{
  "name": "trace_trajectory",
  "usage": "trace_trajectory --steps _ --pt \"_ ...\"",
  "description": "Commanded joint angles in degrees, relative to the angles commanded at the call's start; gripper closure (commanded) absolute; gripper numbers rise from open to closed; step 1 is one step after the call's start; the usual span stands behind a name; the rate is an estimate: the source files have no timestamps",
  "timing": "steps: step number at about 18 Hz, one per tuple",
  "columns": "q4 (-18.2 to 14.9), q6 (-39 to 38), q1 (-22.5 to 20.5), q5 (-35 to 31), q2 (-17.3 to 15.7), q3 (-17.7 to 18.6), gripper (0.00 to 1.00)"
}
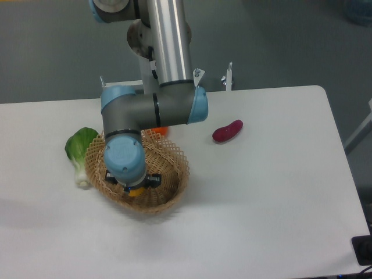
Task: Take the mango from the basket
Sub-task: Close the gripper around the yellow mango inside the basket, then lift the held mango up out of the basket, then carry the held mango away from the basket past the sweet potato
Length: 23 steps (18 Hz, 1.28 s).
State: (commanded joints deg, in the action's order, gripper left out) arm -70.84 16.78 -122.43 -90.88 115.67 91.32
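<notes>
Mango (135,191) is showing only as a small yellow-orange patch under the blue wrist cap, inside the basket (171,177), toward its near-left part. Most of the fruit is being covered by the arm (168,58), so its full shape and how it is lying cannot be made out. The gripper (133,185) is pointing straight down into the basket, and the wrist is hiding nearly all of it; only dark bits are sticking out on either side of the cap. Whether the fingers are spread, closed, or touching the mango cannot be told from this view.

The basket is sitting on the white table (261,197), left of centre, and its far-left rim is being blocked by the elbow joint. A sliver of an orange (160,130) is peeking out just beyond the far rim, mostly hidden behind the arm. A green leafy vegetable (79,152) is lying just left of the basket, its pale stalk end pointing toward the near side. A dark red oblong vegetable (227,131) is resting well to the right of the basket, apart from everything else. At the table's far edge a metal mount (228,77) is partly showing behind the arm.
</notes>
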Motion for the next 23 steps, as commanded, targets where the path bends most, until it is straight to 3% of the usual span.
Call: trace_trajectory --steps 6,11,15,20,23 --pt "0.4 5.9 -5.9 -0.3 -2.6 -1.8 0.64" --pt "0.6 11.1 -12.2 -1.7 -1.9 -4.2 0.67" --pt "0.0 20.7 -18.3 -1.6 -1.1 -7.7 0.67" --pt "0.3 35.1 -25.6 -1.3 -1.0 -8.6 0.67" --pt "0.6 41.9 -28.1 -1.3 0.7 -10.2 0.67"
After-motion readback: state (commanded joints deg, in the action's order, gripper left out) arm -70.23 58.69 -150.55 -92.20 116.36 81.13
